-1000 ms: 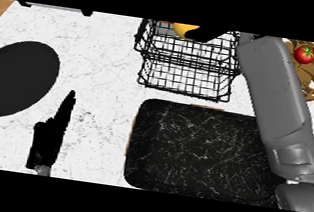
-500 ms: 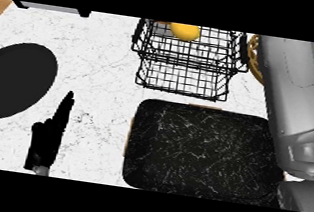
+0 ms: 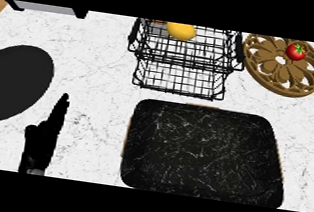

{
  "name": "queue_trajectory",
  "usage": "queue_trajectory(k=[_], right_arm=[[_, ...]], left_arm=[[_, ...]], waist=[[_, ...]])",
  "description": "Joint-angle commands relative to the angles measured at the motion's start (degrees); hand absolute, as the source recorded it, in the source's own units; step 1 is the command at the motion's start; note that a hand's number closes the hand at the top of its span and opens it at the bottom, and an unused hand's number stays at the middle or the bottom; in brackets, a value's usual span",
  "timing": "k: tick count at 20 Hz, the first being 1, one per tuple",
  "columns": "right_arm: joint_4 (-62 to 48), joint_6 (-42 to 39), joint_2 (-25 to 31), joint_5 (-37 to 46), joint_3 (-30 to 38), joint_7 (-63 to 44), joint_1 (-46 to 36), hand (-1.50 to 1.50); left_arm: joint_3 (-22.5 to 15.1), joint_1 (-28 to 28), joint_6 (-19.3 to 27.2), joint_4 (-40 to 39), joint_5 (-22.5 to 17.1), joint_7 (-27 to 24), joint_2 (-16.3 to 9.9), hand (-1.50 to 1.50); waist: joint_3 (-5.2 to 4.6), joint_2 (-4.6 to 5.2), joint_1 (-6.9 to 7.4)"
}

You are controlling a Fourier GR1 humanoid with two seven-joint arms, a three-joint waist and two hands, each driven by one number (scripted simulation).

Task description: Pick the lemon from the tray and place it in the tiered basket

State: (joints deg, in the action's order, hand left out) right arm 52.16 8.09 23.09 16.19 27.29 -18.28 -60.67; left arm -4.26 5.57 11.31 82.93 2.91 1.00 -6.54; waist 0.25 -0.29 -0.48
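1. Left hand (image 3: 42, 137) rests open, fingers straight, at the near left of the worktop (image 3: 97, 77).
2. Beside it lies a black marbled tray (image 3: 204, 152).
3. Beyond, the lemon (image 3: 180, 31) sits in the tiered basket (image 3: 184, 61).

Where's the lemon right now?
In the head view the lemon sits in the top tier of the black wire tiered basket, at the counter's far edge, behind the dark tray and left of the wooden trivet holding a tomato.
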Motion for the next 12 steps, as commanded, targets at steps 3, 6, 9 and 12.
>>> queue_trajectory(k=[3,6,9,12], right_arm=[[1.55,-12.77,13.72,-8.41,8.46,0.11,8.75,-1.5],[-0.03,-20.25,19.63,-12.35,12.07,2.32,13.27,-1.5],[-3.1,-28.15,24.83,-16.14,15.76,6.7,18.5,-1.5],[-9.37,-34.28,30.35,-18.89,18.85,10.74,20.23,-1.5]], left_arm=[[-0.27,1.27,0.78,-0.78,0.16,0.62,1.24,0.0],[-1.66,1.74,1.39,-1.61,1.42,-0.16,2.39,0.0],[0.37,2.17,-0.92,-2.5,-0.58,-2.12,0.68,0.0],[0.08,2.6,-1.05,-1.94,-0.24,-2.42,0.64,0.0]], waist=[[-0.16,0.09,-0.93],[-0.18,0.18,-0.7],[-0.18,0.31,-0.38],[-0.15,0.5,0.42]])
